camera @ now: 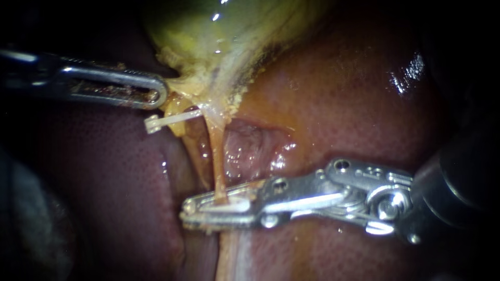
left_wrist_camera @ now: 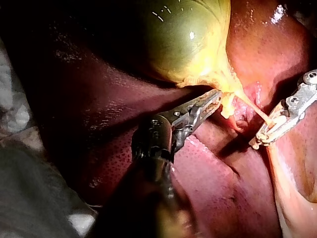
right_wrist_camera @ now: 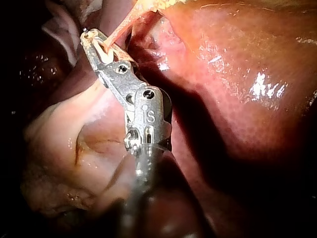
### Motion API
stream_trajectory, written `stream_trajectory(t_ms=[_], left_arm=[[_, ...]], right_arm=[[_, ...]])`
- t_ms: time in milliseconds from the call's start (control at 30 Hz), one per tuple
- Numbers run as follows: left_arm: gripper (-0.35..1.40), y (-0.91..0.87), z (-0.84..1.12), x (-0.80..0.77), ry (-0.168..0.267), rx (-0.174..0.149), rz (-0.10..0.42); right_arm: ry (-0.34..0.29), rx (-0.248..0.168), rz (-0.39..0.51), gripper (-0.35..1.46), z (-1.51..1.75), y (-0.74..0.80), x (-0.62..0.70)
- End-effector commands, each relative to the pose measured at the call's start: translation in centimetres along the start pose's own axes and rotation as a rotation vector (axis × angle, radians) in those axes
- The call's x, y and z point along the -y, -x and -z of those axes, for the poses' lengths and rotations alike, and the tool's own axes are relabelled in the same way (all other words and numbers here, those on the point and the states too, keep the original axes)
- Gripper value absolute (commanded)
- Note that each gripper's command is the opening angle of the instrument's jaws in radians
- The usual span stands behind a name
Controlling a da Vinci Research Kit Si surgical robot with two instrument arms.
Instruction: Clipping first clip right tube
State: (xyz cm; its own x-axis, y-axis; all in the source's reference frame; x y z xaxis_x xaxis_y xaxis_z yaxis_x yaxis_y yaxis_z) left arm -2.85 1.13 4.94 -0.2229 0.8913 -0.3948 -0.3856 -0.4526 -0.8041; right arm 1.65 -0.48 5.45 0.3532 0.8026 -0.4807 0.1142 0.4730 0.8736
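Observation:
A thin orange tube (camera: 217, 161) runs down from the yellow-green gallbladder (camera: 219, 26) into the jaws of my right instrument (camera: 208, 208). Those jaws hold a white clip (camera: 232, 205) and stand nearly together around the tube. The right wrist view shows the tube (right_wrist_camera: 124, 22) entering the same jaws (right_wrist_camera: 96, 42). My left instrument (camera: 162, 93) is shut on yellow tissue at the gallbladder's neck and holds it taut; it shows the same in its own view (left_wrist_camera: 214, 98). Another white clip (camera: 169, 120) sits on pale tissue just below the left instrument's tip.
Dark red liver (camera: 338, 104) surrounds the tube on both sides, with a wet pink hollow (camera: 250, 145) beside it. In the left wrist view my right instrument (left_wrist_camera: 262, 136) sits to the right of the left one. Pale folded tissue (right_wrist_camera: 64, 144) lies beside the right shaft.

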Motion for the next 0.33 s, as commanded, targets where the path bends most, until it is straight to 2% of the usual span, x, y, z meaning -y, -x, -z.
stream_trajectory(t_ms=[33,333], left_arm=[[-0.35,0.0,0.0,0.01,0.0,0.0,0.0],[-0.35,0.01,-0.01,0.02,0.0,-0.001,-0.001]], right_arm=[[0.002,0.012,0.0,-0.35,0.03,0.02,0.0],[0.007,0.02,0.002,-0.35,0.03,0.05,-0.01]])
